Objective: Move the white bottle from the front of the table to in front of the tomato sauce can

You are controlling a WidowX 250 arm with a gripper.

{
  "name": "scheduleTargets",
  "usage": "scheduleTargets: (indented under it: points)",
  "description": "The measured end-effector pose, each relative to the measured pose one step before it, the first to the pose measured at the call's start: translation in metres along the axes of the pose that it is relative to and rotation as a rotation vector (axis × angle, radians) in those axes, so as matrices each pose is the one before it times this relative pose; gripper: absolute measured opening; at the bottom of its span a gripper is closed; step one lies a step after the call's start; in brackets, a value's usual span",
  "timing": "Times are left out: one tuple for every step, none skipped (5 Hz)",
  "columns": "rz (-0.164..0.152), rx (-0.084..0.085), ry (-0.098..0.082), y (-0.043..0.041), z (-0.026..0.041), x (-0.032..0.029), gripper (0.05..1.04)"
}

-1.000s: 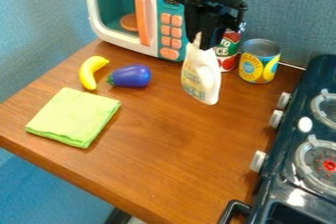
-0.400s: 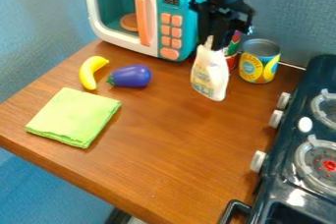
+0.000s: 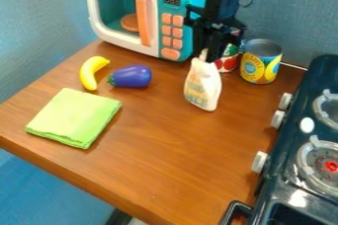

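While gripper (image 3: 208, 56) holds white bottle (image 3: 202, 86), top between jaws.

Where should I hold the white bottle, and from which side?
I'd grip the narrow neck from above, where the gripper now has it. The white bottle is roughly upright and widens below the neck into a body that looks harder to span; the red can behind it crowds a lower grip from the back.

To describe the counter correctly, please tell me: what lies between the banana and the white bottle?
The purple eggplant lies between the banana and the white bottle, in the camera view.
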State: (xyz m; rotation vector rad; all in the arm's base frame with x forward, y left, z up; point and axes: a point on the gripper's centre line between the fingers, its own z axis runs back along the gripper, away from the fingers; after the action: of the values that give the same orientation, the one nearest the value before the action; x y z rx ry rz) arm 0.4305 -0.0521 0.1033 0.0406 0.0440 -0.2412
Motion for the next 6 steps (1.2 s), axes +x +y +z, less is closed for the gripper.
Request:
scheduleTargets:
  points:
    - [0.0113, -0.0072, 0.0086, 0.00061, -0.00086, 0.00256, 0.355]
    - [0.0091, -0.0208, 0.0013, 0.00136, -0.00109, -0.00122, 0.449]
    - [-0.0063, -0.011, 0.0097, 0.0025, -0.00636, -0.0058, 0.728]
    - [0.0044, 0.0018, -0.0029, 0.00034, 0.00029, -0.00486, 0.998]
    - [-0.0063, 0.0029, -0.012, -0.00013, 0.00209, -0.00341, 1.008]
    - [-0.0196, -0.0401, -0.0761, 0.00298, 0.01356, -0.01031, 1.004]
